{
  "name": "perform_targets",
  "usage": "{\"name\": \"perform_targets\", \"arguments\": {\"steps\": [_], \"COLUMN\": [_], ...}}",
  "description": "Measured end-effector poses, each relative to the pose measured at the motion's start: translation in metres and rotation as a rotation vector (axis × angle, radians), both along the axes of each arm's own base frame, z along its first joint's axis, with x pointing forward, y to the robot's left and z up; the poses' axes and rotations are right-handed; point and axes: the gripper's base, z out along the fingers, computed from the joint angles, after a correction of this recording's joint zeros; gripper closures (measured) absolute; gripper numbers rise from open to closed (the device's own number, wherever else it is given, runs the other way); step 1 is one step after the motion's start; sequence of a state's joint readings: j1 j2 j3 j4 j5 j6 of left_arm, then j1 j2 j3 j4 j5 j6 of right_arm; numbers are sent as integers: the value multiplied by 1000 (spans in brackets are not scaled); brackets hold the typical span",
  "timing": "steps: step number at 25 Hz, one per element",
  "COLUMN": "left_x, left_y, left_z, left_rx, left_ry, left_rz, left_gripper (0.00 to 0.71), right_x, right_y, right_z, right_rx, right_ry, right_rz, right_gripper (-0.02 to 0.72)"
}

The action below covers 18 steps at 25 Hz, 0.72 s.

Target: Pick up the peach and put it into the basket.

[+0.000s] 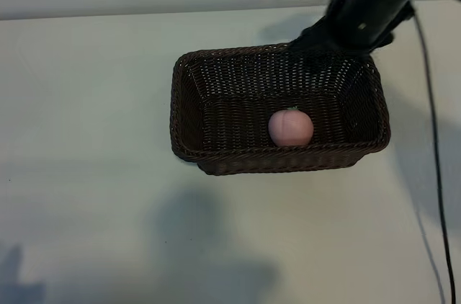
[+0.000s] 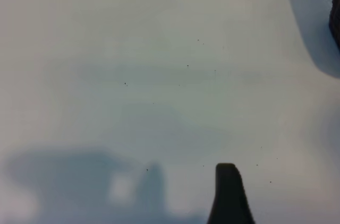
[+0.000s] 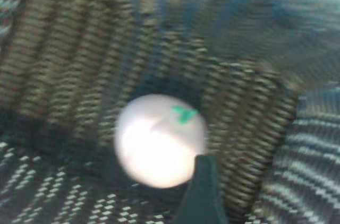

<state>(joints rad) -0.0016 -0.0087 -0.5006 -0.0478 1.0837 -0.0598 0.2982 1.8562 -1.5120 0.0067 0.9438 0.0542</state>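
Observation:
The peach [image 1: 291,127], small, round and pale pink with a green stem spot, lies on the floor of the dark brown woven basket [image 1: 189,106], close to its near wall and right of the middle. It rests free of both grippers. My right gripper [image 1: 314,37] hangs over the basket's far right rim, open. In the right wrist view the peach [image 3: 156,141] sits on the weave just past one dark fingertip [image 3: 204,189]; the other finger is out of frame. Only one fingertip [image 2: 227,189] of my left gripper shows, over bare table, with nothing against it.
The basket stands in the middle of a pale table [image 1: 86,174]. A black cable [image 1: 432,131] runs down the table's right side. A dark edge [image 2: 336,11] with a shadow shows at the border of the left wrist view.

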Motion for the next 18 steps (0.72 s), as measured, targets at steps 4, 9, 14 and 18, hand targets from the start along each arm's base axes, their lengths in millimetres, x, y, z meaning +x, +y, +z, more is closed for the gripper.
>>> {"name": "perform_targets", "arguments": {"steps": [4,9,14,18], "left_x": [0,0,0,0], "left_y": [0,0,0,0], "left_z": [0,0,0,0], "left_rx": [0,0,0,0], "left_ry": [0,0,0,0], "left_rz": [0,0,0,0], "left_gripper": [212,212,212,212], "right_x": [9,14,11,6], "right_y": [-45,-109,-166,-200], "right_z": [0,0,0,0], "right_rx": [-12,-18,-13,-11], "right_ry": [27,42,43,42], "right_rz": [-104,-248,-390,-476], "right_gripper": [110,110,110,110]}}
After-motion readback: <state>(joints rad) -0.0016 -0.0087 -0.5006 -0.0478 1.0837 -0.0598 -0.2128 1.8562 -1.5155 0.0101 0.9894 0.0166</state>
